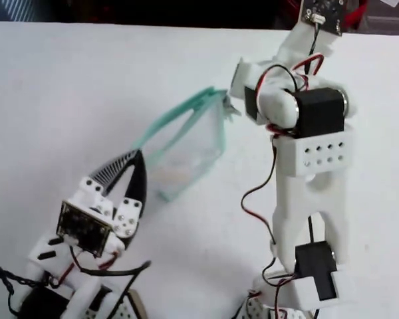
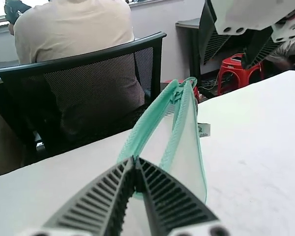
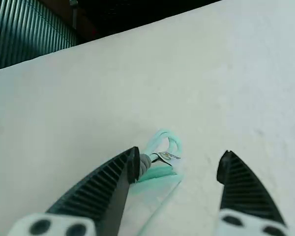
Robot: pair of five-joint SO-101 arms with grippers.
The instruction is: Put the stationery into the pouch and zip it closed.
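A clear pouch (image 1: 186,143) with mint-green zip edging lies near the middle of the white table (image 1: 86,86), its long side running from about 7 o'clock up to 1 o'clock in the high view. The left gripper (image 1: 138,156) comes in from the 7 o'clock corner and is clamped on the pouch's near end. In the left wrist view the ribbed fingers (image 2: 162,196) of the left gripper (image 2: 136,162) meet, with the green edge of the pouch (image 2: 187,147) rising out from between them. From there two green zip bands run apart and join at the far end. A pale smudge (image 1: 176,174) shows through the clear wall, but what it is cannot be made out. The right arm (image 1: 306,133) stretches up the 3 o'clock side, and its own body covers its gripper from above. In the right wrist view the right gripper (image 3: 181,156) stands wide open over the pouch's (image 3: 155,174) far end. One finger is just beside the small metal zip pull (image 3: 162,157), though contact cannot be confirmed, and the other is well apart from it.
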